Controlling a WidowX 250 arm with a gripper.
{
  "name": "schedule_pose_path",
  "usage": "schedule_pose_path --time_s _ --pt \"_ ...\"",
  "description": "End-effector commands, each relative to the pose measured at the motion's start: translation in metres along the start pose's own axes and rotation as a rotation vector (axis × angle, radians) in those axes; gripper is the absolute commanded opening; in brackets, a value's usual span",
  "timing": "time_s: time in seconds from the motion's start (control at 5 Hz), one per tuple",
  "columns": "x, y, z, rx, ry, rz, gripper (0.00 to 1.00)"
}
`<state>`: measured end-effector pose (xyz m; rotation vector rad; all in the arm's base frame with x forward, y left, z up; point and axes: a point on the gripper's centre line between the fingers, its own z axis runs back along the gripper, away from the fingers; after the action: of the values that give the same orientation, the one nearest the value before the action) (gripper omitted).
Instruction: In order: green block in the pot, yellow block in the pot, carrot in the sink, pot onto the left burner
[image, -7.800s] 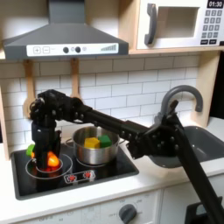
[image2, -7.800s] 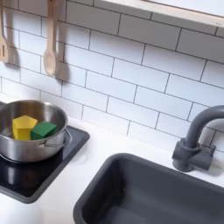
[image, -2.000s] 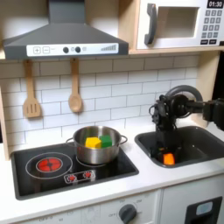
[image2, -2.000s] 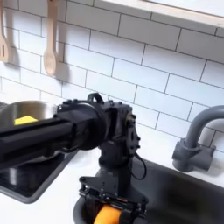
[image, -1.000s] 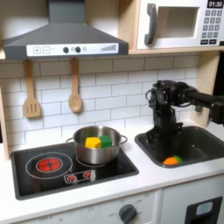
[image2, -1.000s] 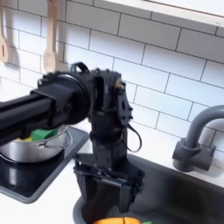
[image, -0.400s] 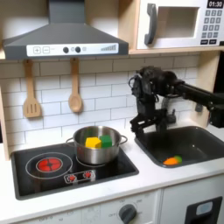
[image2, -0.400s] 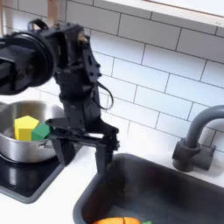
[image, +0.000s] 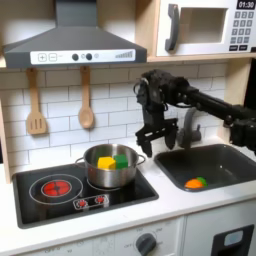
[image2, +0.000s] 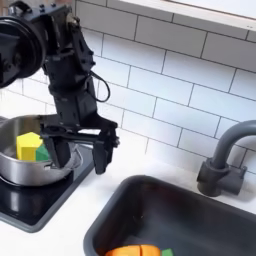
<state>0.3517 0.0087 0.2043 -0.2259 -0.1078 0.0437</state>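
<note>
The steel pot (image: 108, 176) (image2: 22, 174) stands on the right side of the black stovetop in the first exterior view. In it lie the yellow block (image: 104, 161) (image2: 28, 144) and the green block (image: 120, 160) (image2: 42, 154), side by side. The orange carrot (image: 193, 183) (image2: 138, 251) lies on the floor of the dark sink (image: 228, 165) (image2: 205, 215). My gripper (image: 156, 138) (image2: 85, 157) hangs open and empty, fingers pointing down, above the counter between the pot's rim and the sink.
A red-glowing left burner (image: 54, 187) lies bare beside the pot. A wooden spatula (image: 36, 104) and spoon (image: 86, 98) (image2: 57, 48) hang on the tiled wall. The curved faucet (image: 191, 126) (image2: 224, 160) stands behind the sink. A hood and microwave (image: 205, 25) hang overhead.
My gripper has let go of the carrot, risen out of the sink and swung toward the pot. The carrot stays in the basin.
</note>
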Motion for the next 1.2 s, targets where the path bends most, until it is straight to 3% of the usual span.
schedule_pose_path --time_s 0.0,0.6,1.0 --pt "0.018 0.011 -0.002 0.021 0.002 0.028 1.00" --pt "0.037 0.030 0.009 0.047 -0.028 0.073 1.00" --pt "0.038 0.053 0.005 0.077 -0.034 0.168 1.00"
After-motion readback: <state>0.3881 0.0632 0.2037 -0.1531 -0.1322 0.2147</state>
